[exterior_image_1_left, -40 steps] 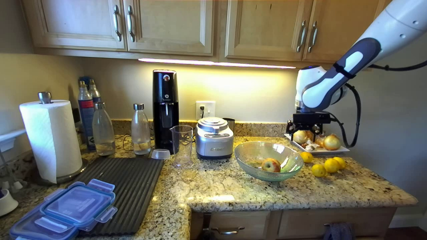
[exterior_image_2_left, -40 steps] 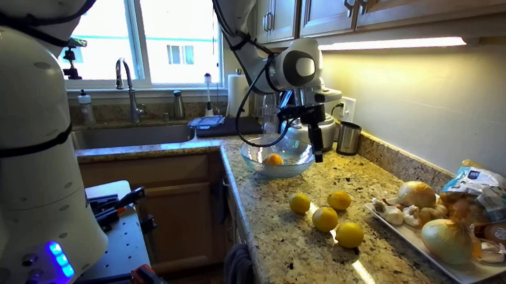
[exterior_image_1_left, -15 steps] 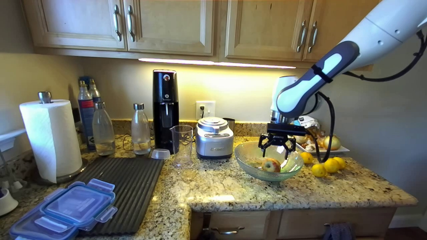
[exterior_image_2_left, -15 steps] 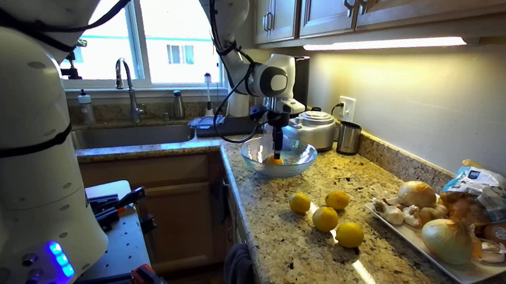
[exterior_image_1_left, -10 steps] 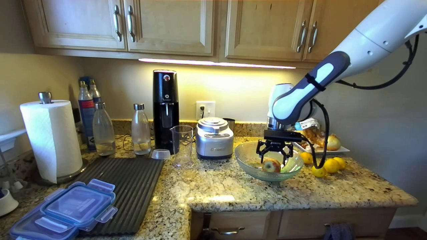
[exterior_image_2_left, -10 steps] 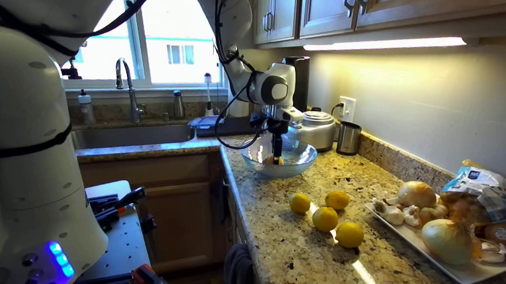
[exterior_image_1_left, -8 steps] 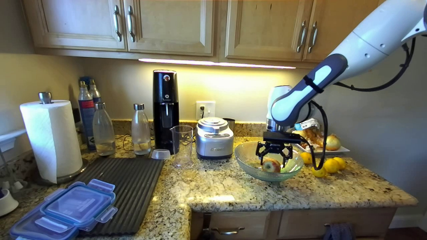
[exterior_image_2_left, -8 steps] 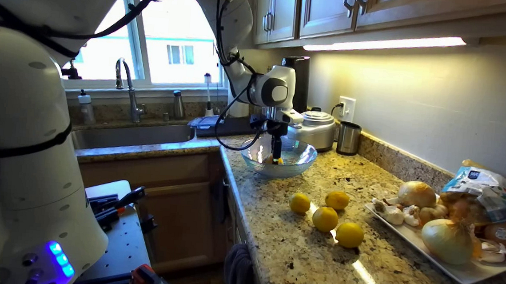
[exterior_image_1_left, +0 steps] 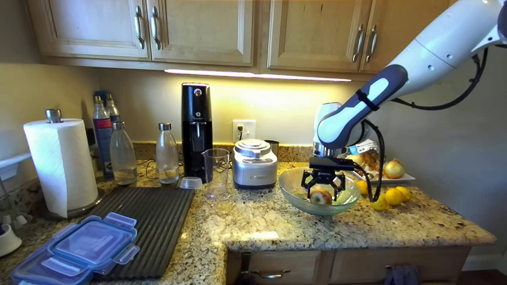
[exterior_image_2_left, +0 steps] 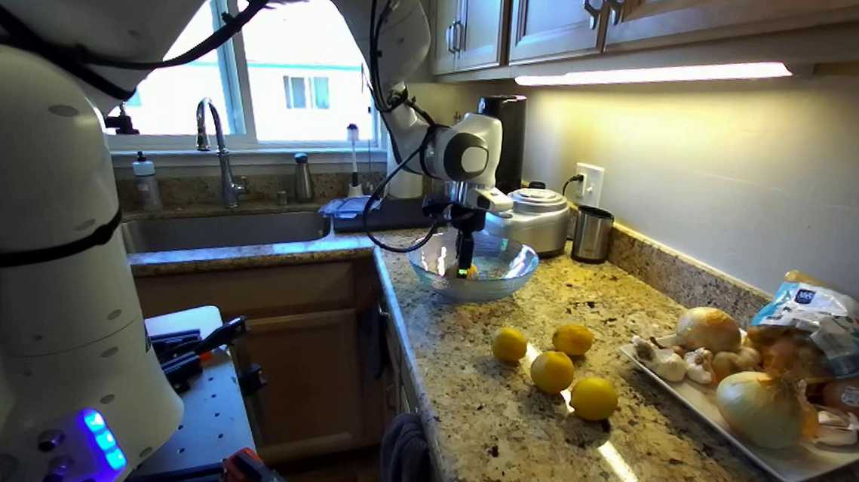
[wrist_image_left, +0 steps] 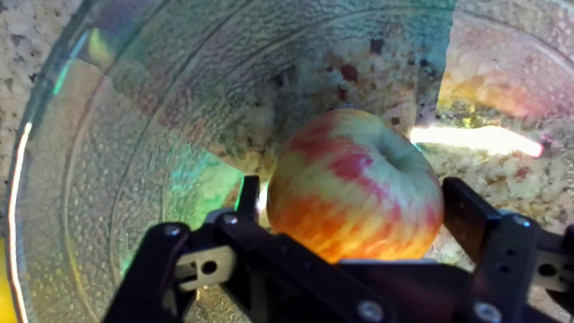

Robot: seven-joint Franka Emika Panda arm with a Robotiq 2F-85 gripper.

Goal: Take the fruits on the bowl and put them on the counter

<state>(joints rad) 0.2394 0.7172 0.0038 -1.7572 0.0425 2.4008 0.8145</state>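
Observation:
A red and yellow apple (exterior_image_1_left: 320, 196) sits in the wide clear glass bowl (exterior_image_1_left: 290, 194). My gripper (exterior_image_1_left: 321, 198) is down inside the bowl with its jaws open around the apple. In the wrist view the apple (wrist_image_left: 350, 197) lies between the two fingers. A narrow gap shows at the left finger (wrist_image_left: 249, 197); the right finger (wrist_image_left: 468, 215) appears to touch it. In an exterior view the gripper (exterior_image_2_left: 463, 270) mostly hides the apple (exterior_image_2_left: 473, 272). Several yellow lemons (exterior_image_2_left: 552, 372) lie on the speckled granite counter (exterior_image_2_left: 476, 441) beside the bowl.
A white plate (exterior_image_2_left: 733, 441) with onions and garlic stands at the counter's far end. A food processor (exterior_image_1_left: 255, 168), a clear jug (exterior_image_1_left: 216, 174) and a steel cup (exterior_image_2_left: 592, 236) stand near the bowl. A dark ribbed mat (exterior_image_1_left: 158, 221) lies at the corner.
My gripper has moved from above the plate side over to the bowl and down around the apple. In the last half second it shifted slightly left, and the apple shifted slightly left too.

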